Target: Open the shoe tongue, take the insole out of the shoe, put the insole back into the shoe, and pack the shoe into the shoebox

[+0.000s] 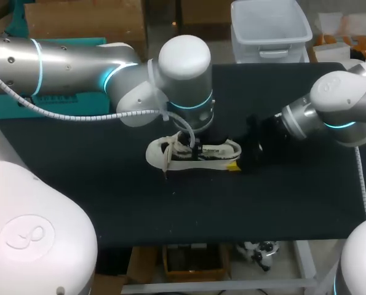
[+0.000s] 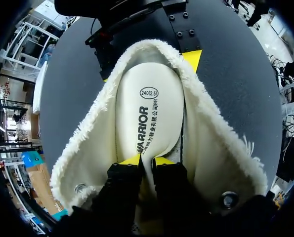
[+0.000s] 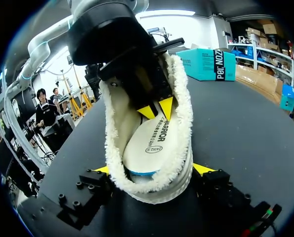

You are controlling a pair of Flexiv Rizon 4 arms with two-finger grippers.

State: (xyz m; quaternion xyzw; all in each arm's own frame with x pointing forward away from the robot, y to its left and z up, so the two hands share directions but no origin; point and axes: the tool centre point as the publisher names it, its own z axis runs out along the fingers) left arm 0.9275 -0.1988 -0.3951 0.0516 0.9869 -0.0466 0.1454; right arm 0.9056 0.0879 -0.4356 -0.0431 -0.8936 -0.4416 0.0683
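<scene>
My left pincer (image 2: pixel 147 160) dips from above into fleece-lined shoe (image 1: pixel 201 163), clenched on insole (image 2: pixel 147 98) edge. My right pincer (image 3: pixel 151 169) clamps shoe heel both sides, mid tabletop (image 1: pixel 109 196). Teal shoebox (image 3: pixel 206 64) far behind.

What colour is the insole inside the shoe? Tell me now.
The insole is cream-white with black print; the left wrist view shows it best.

The left arm (image 1: pixel 78 61) and right arm (image 1: pixel 339 104) are silver-grey tubes with rounded white joint caps and thin glowing cyan rings. A white ribbed cable (image 1: pixel 59 114) trails along each. The left gripper (image 2: pixel 147 160) and right gripper (image 3: pixel 152 169) have black blocky fingers, small black screws and pointed yellow tips. A large white shoulder cover (image 1: pixel 29 233) bears an embossed round mark.
</scene>
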